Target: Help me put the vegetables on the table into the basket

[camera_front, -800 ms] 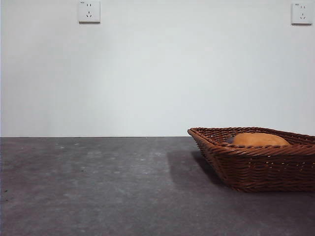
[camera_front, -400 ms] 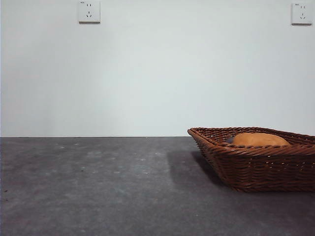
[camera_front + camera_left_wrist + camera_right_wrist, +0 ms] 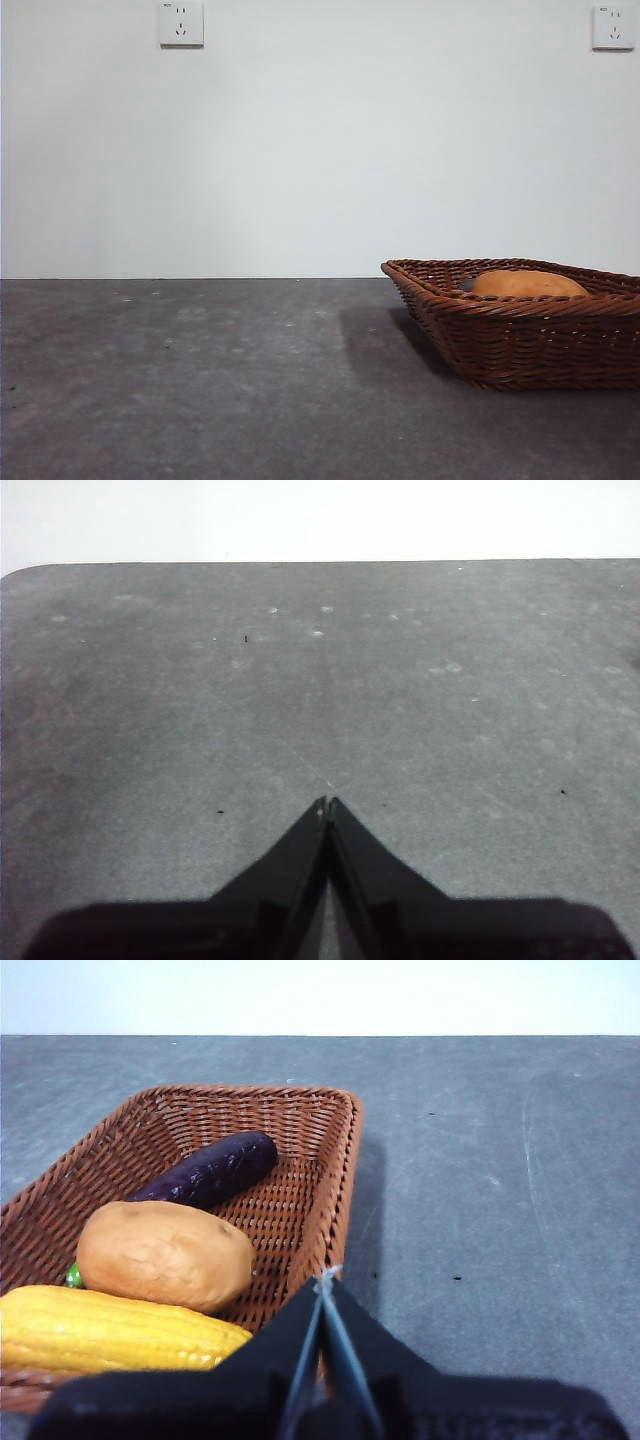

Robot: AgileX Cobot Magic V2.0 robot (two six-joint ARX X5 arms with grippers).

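Front view shows the basket on the table at the right side, its far right end cut off by the picture's edge. Only the rounded top of the potato rises above the braided rim; a small dark bit just beside it is part of the eggplant, and the corn is hidden behind the wicker wall. Neither arm shows in this view.

From the right wrist camera all three vegetables lie inside the basket. The eggplant lies aslant toward the far wall, its green stem end mostly hidden behind the potato. The potato rests against the corn, whose one end runs out of the picture. The right gripper hangs over the basket's near corner, its jaws pressed together to a point and holding nothing; the black jaws cover part of the rim.

From the left wrist camera, the left gripper sits above bare table, jaws likewise closed tip to tip with nothing between them.
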